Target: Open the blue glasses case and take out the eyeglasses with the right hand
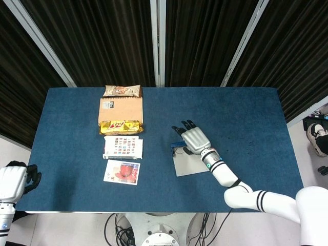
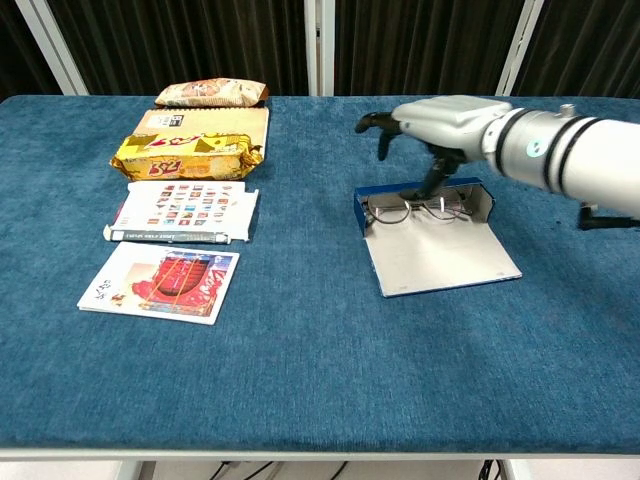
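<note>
The blue glasses case (image 2: 440, 258) lies open right of the table's middle, its pale lid (image 1: 187, 164) folded flat toward the front edge. The thin-framed eyeglasses (image 2: 415, 210) lie inside its blue tray. My right hand (image 2: 445, 124) hovers over the tray's far side with fingers spread, and its thumb (image 2: 432, 180) reaches down to the tray's rim by the glasses. In the head view the right hand (image 1: 194, 139) covers most of the tray. My left hand (image 1: 14, 180) hangs off the table's front left corner, fingers curled, holding nothing.
Down the left side runs a row of items: a snack packet (image 2: 211, 92), a brown spiral notebook, a yellow packet (image 2: 186, 152), a printed booklet (image 2: 185, 212) and a red picture card (image 2: 162, 281).
</note>
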Available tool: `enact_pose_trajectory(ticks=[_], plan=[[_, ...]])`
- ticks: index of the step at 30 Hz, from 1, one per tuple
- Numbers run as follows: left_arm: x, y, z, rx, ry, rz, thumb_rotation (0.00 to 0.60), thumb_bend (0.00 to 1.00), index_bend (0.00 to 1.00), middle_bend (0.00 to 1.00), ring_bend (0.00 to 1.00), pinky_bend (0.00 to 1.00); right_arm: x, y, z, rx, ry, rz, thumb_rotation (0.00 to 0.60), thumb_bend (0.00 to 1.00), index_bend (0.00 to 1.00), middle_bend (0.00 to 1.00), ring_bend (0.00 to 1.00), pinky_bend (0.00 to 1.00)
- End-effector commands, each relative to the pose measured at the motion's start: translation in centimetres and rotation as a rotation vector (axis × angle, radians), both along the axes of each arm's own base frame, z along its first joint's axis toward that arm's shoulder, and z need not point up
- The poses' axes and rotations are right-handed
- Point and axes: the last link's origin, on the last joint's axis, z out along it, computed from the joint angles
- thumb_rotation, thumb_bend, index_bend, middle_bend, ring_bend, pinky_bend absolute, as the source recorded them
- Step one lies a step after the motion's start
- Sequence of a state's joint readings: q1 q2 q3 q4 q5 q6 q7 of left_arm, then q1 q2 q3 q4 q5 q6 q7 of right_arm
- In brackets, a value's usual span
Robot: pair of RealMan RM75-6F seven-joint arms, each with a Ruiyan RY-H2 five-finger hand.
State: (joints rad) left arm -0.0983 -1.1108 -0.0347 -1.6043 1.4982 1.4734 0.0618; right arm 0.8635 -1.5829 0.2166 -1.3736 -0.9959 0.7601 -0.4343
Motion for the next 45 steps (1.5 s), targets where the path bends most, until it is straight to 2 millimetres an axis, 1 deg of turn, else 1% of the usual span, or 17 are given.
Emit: enact_pose_trajectory(ticks=[1,3,9,19,26,33,37,45], plan=[[0.0,0.0,0.0,0.001,0.003,0.000,0.600,0.41,0.76,0.79,0.58,0.43,-1.5,0.3,0.7,0.037,0.029,-0.042,0.600,0.31,0.11,0.25,0.00,0.00],[0.0,0.0,0.0,0.002,0.002,0.001,0.600,0.41,0.76,0.79,0.58,0.44,-1.8,0.2,0.7,0.041,0.039,-0.052,0.600,0.32,0.13,0.25,0.00,0.00],[0.0,0.0,0.0,0.002,0.001,0.002,0.600,0.41,0.76,0.79,0.58,0.43,-2.1,-0.5,0.4,0.036,0.044,-0.065,0.600,0.35,0.25,0.24,0.00,0.00],[0.0,0.0,0.0,0.000,-0.001,0.001,0.600,0.41,0.76,0.79,0.58,0.43,-2.0,-1.0,0.1,0.028,0.043,-0.064,0.600,0.36,0.37,0.25,0.00,0.00],[0.0,0.0,0.0,0.000,-0.002,0.001,0.600,0.41,0.76,0.79,0.58,0.43,-1.9,-1.1,0.0,0.029,0.043,-0.065,0.600,0.36,0.41,0.25,0.00,0.00],[0.0,0.0,0.0,0.001,-0.003,0.001,0.600,0.41,0.76,0.79,0.58,0.43,-1.9,-1.1,-0.1,0.026,0.042,-0.066,0.600,0.39,0.43,0.25,0.00,0.00],[0.0,0.0,0.0,0.000,-0.002,0.001,0.600,0.41,0.76,0.79,0.58,0.43,-1.9,-1.0,-0.2,0.027,0.042,-0.065,0.600,0.43,0.45,0.25,0.00,0.00],[0.0,0.0,0.0,0.000,-0.003,0.001,0.600,0.41,0.76,0.79,0.58,0.43,-1.8,-1.1,-0.2,0.022,0.037,-0.066,0.600,0.44,0.47,0.26,0.00,0.00]])
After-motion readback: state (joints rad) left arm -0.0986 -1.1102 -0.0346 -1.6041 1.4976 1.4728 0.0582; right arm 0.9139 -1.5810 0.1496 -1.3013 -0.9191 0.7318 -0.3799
